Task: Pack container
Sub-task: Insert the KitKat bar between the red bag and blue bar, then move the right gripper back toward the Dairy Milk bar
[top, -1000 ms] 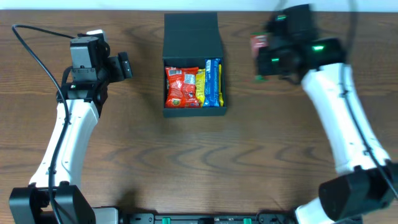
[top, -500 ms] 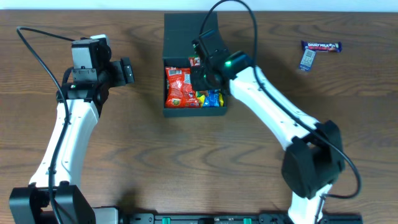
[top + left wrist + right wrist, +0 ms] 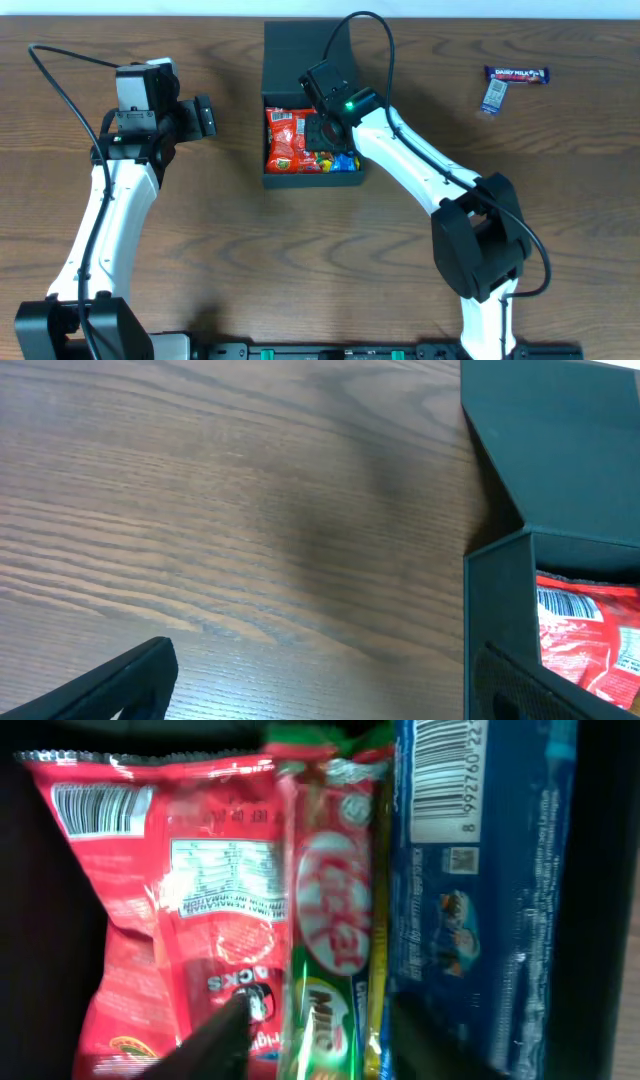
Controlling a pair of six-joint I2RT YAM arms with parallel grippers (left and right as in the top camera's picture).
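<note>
Right now my right gripper (image 3: pixel 315 1030) hangs inside the container (image 3: pixel 310 60), fingers parted and released over a KitKat bar (image 3: pixel 335 910) lying between a red packet (image 3: pixel 170 900) and a blue packet (image 3: pixel 470 870). The container sits at the table's (image 3: pixel 250 260) far edge, lid flapped back. My left gripper (image 3: pixel 320 680) is spread wide, empty, beside it.

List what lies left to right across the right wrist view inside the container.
Red snack bag → KitKat bar → blue packet, with a Milo logo on the green part of the KitKat bar's wrapper.
</note>
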